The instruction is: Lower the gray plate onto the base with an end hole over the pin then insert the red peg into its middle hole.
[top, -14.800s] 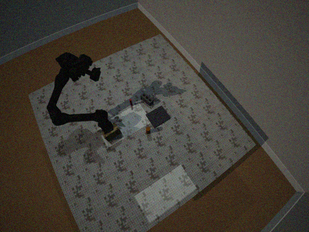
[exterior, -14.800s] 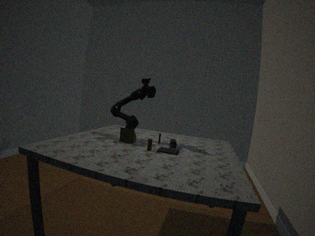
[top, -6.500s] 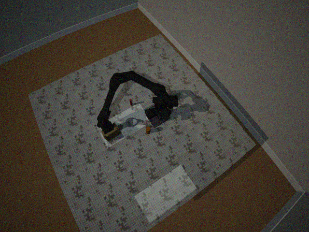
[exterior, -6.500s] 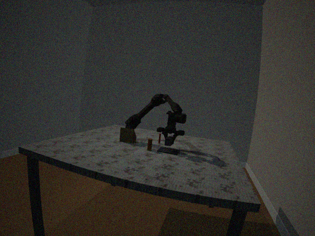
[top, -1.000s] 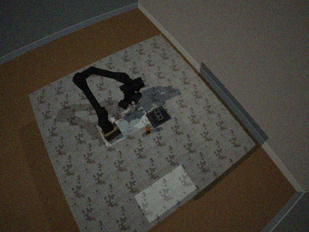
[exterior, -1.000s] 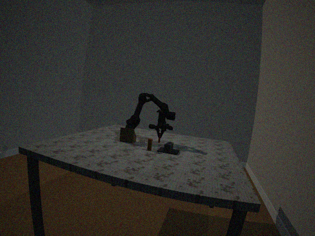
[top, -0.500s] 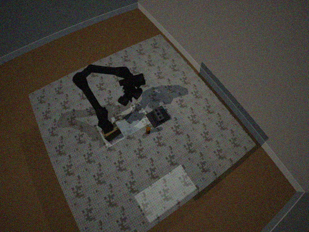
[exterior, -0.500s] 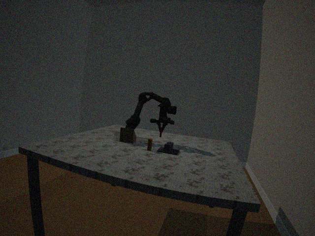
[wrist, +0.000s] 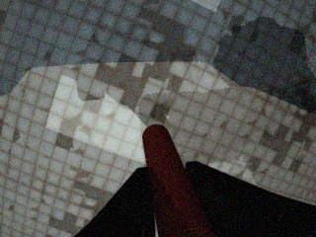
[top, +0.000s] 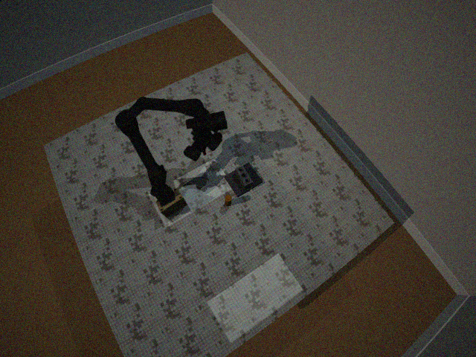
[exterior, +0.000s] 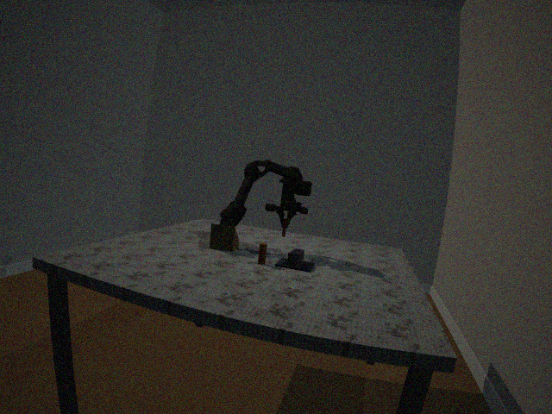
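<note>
My gripper (top: 204,150) (exterior: 284,223) (wrist: 167,176) is shut on the red peg (exterior: 283,232) (wrist: 157,138), which points down from the fingers. It hangs above the table, a little to the arm's side of the base. The dark square base (top: 256,178) (exterior: 308,267) stands on the table. The gray plate (top: 245,175) (exterior: 296,255) is on top of it, out of the gripper, with a row of dark holes in the top view. The view is too dark and small to tell the pin or whether the plate lies fully flat.
An orange cylinder (top: 227,200) (exterior: 262,254) stands upright on the table close beside the base. The arm's mount (top: 172,207) (exterior: 222,237) is at the far side. Bright light patches and the arm's shadow cross the patterned table top (top: 184,277) (exterior: 178,272).
</note>
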Motion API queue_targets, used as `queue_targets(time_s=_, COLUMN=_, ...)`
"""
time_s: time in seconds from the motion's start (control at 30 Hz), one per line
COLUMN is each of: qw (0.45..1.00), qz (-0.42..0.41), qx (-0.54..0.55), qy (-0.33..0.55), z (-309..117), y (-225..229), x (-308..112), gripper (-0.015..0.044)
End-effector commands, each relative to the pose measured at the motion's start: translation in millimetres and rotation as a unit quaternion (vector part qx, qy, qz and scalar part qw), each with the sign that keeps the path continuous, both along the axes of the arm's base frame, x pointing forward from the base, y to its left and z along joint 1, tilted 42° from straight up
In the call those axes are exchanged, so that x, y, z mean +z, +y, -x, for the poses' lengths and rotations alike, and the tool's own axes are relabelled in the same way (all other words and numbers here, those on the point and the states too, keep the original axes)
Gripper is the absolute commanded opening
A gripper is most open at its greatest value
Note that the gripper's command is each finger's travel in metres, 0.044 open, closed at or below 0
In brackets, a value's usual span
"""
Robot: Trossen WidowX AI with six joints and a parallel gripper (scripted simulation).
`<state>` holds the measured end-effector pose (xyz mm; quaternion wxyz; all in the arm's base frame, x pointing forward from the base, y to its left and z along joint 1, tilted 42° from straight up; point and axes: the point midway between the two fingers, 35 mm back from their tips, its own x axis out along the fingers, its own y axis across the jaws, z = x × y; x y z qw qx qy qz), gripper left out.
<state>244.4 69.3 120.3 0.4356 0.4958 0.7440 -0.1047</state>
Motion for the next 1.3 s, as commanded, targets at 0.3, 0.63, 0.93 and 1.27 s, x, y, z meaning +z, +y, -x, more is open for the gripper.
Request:
queue_targets(time_s=0.3, qw=1.000, qz=0.002, qx=0.008, qy=-0.015, z=-31, y=-19, x=-18, gripper=0.0000)
queue_targets(time_s=0.63, qw=1.000, qz=0.004, qx=0.007, qy=-0.015, z=-52, y=-36, x=-32, gripper=0.0000)
queue_targets(time_s=0.93, qw=1.000, qz=0.005, qx=0.006, qy=-0.013, z=-69, y=-52, x=-47, gripper=0.0000)
queue_targets(time_s=1.27, qw=1.000, qz=0.006, qx=0.000, qy=-0.007, z=-85, y=-72, x=-67, gripper=0.0000)
